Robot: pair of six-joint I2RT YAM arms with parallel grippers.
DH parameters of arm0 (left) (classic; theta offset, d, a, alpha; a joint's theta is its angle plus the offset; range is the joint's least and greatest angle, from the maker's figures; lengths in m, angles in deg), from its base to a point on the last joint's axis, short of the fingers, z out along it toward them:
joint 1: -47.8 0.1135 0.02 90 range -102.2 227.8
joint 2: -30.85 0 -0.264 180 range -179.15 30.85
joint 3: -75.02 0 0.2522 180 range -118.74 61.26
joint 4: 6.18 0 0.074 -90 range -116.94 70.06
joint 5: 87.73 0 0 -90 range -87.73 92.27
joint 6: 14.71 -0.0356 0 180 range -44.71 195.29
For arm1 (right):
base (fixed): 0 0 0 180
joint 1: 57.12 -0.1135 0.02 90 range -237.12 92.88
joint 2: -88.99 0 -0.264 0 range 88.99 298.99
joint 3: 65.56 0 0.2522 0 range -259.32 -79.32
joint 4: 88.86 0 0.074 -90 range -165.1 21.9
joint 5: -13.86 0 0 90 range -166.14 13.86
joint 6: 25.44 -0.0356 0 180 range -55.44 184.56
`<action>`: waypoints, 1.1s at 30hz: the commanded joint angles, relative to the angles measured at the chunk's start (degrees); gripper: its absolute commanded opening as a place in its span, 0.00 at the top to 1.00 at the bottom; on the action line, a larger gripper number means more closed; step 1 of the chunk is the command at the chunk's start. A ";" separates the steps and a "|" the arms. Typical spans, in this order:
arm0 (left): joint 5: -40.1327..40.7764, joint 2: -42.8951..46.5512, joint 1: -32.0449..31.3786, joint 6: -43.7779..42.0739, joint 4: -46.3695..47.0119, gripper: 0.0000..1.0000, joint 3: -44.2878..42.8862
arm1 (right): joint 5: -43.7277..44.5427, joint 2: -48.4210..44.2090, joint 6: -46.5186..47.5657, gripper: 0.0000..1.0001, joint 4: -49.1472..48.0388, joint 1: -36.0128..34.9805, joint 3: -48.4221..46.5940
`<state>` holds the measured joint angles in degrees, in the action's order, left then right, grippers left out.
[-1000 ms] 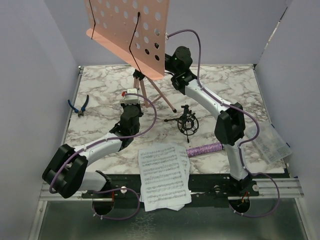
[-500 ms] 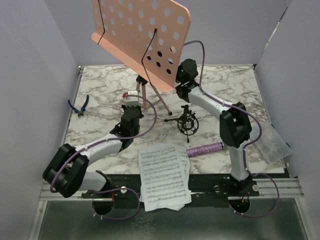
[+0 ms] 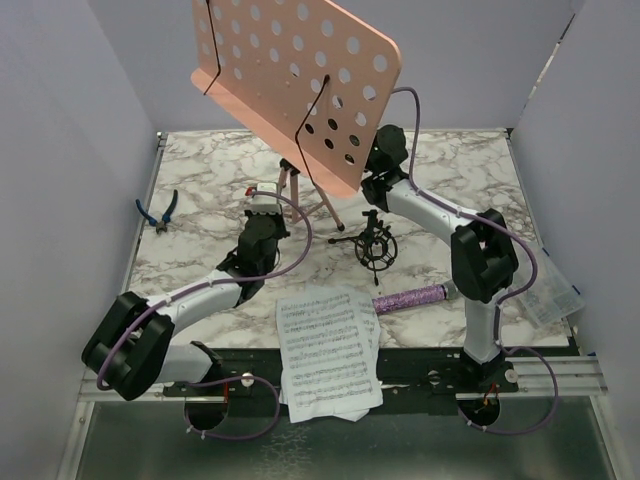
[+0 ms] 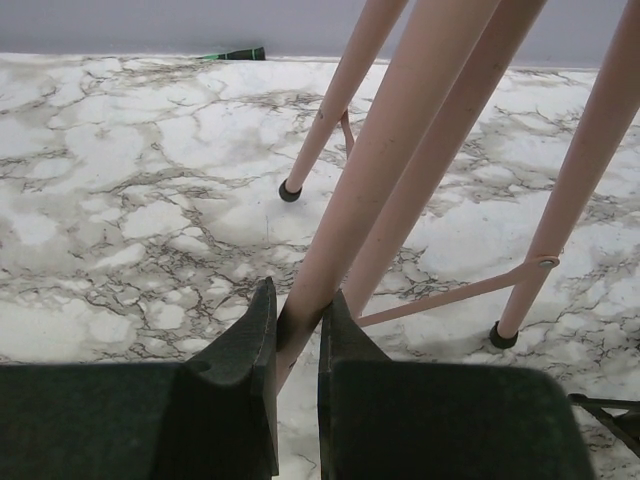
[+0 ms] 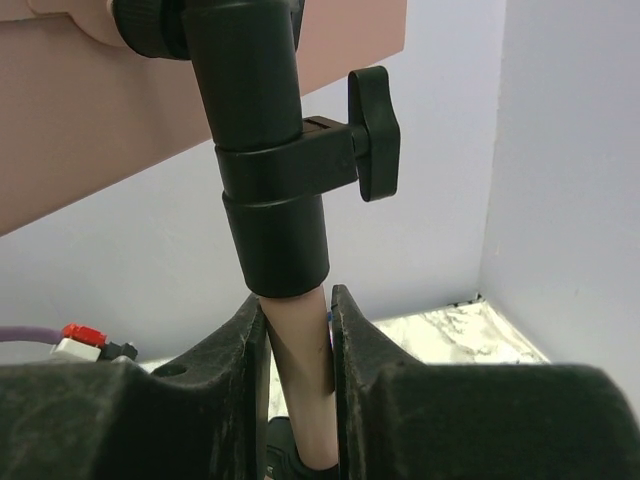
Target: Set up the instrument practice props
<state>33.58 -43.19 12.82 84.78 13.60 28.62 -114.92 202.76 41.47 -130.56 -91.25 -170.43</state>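
Note:
The pink perforated music stand (image 3: 290, 70) stands on its tripod legs (image 3: 318, 198) at the back middle of the table. My left gripper (image 3: 264, 203) is nearly shut beside one pink leg (image 4: 340, 240) low down. My right gripper (image 3: 372, 172) is shut on the stand's pink pole (image 5: 300, 380) just under its black clamp collar (image 5: 270, 200). The small black tripod shock-mount (image 3: 374, 245) stands in the middle. The glittery purple microphone (image 3: 412, 297) lies in front of it. White sheet-music pages (image 3: 326, 348) lie at the near edge.
Blue-handled pliers (image 3: 157, 211) lie at the left edge. A clear plastic box (image 3: 553, 281) lies at the right edge. A dark green-tipped tool (image 4: 236, 54) lies by the back wall. Lilac walls close the table on three sides.
The stand's pink desk has swung to the right and turned more face-on. My right gripper has moved right with the pole. The left arm has hardly moved.

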 commanded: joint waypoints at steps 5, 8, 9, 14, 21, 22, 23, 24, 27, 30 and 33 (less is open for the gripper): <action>5.97 3.36 3.61 9.27 -5.02 0.64 4.21 | -1.57 -3.19 -6.98 0.99 11.16 1.55 -6.62; 5.23 5.00 3.61 8.70 -5.11 0.49 4.47 | -0.44 -3.43 -6.97 0.99 12.59 1.61 -6.31; 5.08 5.46 3.56 8.43 -5.21 0.41 4.47 | -0.60 -3.47 -7.01 0.99 13.19 1.61 -6.50; 0.06 6.12 3.69 3.32 -5.76 0.13 2.42 | -0.53 -4.34 -6.02 0.99 13.34 1.59 -5.36; -10.17 2.95 4.20 -3.11 -8.59 0.13 -3.90 | -2.45 -4.01 -2.57 0.99 18.78 1.33 -7.76; -11.19 2.29 4.34 -3.62 -9.00 0.14 -4.78 | -2.70 -3.96 -2.34 0.99 19.30 1.33 -7.99; -12.13 1.50 4.43 -4.21 -9.10 0.15 -5.64 | -3.04 -3.86 -2.05 0.99 19.67 1.34 -8.12; -12.72 0.78 4.48 -4.53 -9.30 0.17 -6.44 | -3.31 -3.76 -1.72 0.99 20.14 1.27 -8.25; -13.69 -0.74 4.57 -5.28 -9.48 0.21 -8.27 | -3.80 -3.30 -1.08 0.99 21.67 1.25 -8.70; -13.84 -1.72 4.82 -6.09 -8.79 0.25 -9.04 | -4.36 -2.73 -0.50 0.99 22.70 1.22 -9.20; -15.77 -2.35 5.14 -7.51 -8.06 0.32 -9.99 | -4.58 -2.27 -0.11 0.99 23.57 1.21 -9.70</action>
<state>21.82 -44.35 17.25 80.24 5.53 21.01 -118.81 201.80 44.73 -110.80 -89.70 -177.56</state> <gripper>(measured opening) 0.732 0.245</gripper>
